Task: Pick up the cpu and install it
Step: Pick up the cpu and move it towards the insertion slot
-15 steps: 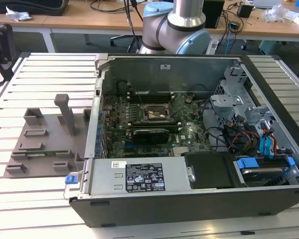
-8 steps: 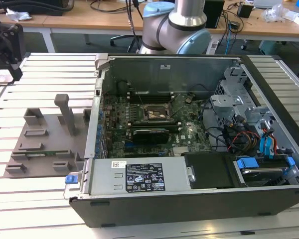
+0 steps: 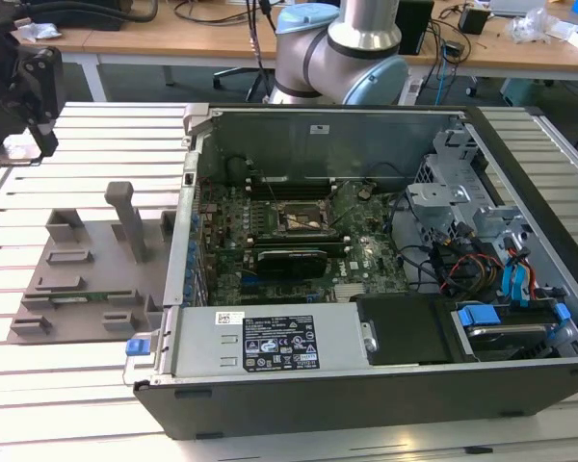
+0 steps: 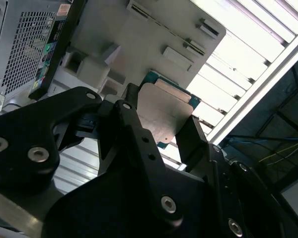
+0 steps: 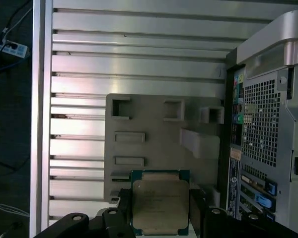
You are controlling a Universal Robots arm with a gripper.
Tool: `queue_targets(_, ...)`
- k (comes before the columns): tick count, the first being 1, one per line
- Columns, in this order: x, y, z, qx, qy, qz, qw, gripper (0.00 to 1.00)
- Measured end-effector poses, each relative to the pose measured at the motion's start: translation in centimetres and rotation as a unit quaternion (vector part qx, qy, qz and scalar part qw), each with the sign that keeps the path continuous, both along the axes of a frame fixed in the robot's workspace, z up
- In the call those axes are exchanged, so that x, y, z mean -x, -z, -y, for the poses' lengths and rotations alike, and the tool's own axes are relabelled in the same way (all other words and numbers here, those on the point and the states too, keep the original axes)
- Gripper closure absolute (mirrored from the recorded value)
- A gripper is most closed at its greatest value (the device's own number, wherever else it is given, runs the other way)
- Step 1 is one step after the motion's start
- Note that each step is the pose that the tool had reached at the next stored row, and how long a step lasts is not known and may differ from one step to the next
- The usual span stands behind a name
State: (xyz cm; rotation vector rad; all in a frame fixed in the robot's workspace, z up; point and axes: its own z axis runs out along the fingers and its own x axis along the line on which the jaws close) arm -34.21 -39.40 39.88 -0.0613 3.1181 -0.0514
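At the exterior view's left the black gripper (image 3: 27, 135) hangs over the slatted table (image 3: 77, 404), pointing down. Its fingers (image 5: 122, 217) are clamped on two opposite edges of the cpu (image 5: 160, 204) — silvery lid towards the first wrist view, green rim showing, faint print I cannot read. To the right sits the grey fixture block (image 3: 87, 279). Further right is the open computer case (image 3: 366, 395), with its dark socket frame (image 3: 305, 219) on the motherboard and a white printed label (image 3: 275, 344) on the power supply cover.
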Motion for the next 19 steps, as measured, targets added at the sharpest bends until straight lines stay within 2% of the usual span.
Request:
queue_targets(6,-1.35,0.0,0.0,0.0,0.0,0.0,1.0,0.45)
queue_targets(11,-2.95,0.0,0.0,0.0,0.0,0.0,1.0,0.45)
queue_targets(14,-4.37,0.01,0.0,0.0,0.0,0.0,1.0,0.45)
queue_targets(19,-5.59,0.01,0.0,0.0,0.0,0.0,1.0,0.45)
